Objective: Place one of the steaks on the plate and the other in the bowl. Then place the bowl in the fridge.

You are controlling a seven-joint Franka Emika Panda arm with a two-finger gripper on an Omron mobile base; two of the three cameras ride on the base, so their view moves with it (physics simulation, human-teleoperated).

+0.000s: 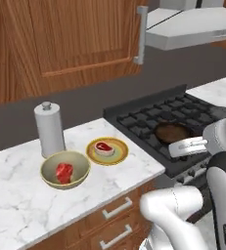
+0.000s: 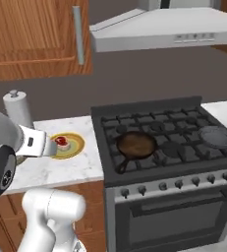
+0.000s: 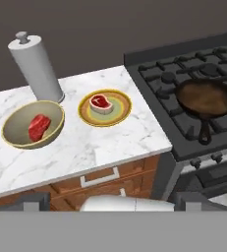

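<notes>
One steak (image 1: 64, 172) lies in the tan-yellow bowl (image 1: 80, 168) on the marble counter; the hand view shows the same steak (image 3: 39, 126) and bowl (image 3: 16, 138). The other steak (image 1: 103, 147) rests on the yellow-rimmed plate (image 1: 119, 155), right of the bowl, with steak (image 3: 100, 102) and plate (image 3: 120, 110) again in the hand view. In the right base view the plate (image 2: 73, 145) and its steak (image 2: 62, 141) peek out beside my arm. My gripper (image 3: 114, 201) hangs high and back from the counter's front edge, open wide with nothing between its fingertips (image 3: 34, 202). The fridge is out of view.
A grey paper-towel roll (image 1: 49, 128) stands behind the bowl. To the right is a black gas stove (image 1: 148, 117) with a dark frying pan (image 1: 172, 132) on a front burner. Wooden cabinets and a range hood (image 2: 159, 32) hang above. Drawers (image 3: 100, 177) sit under the counter.
</notes>
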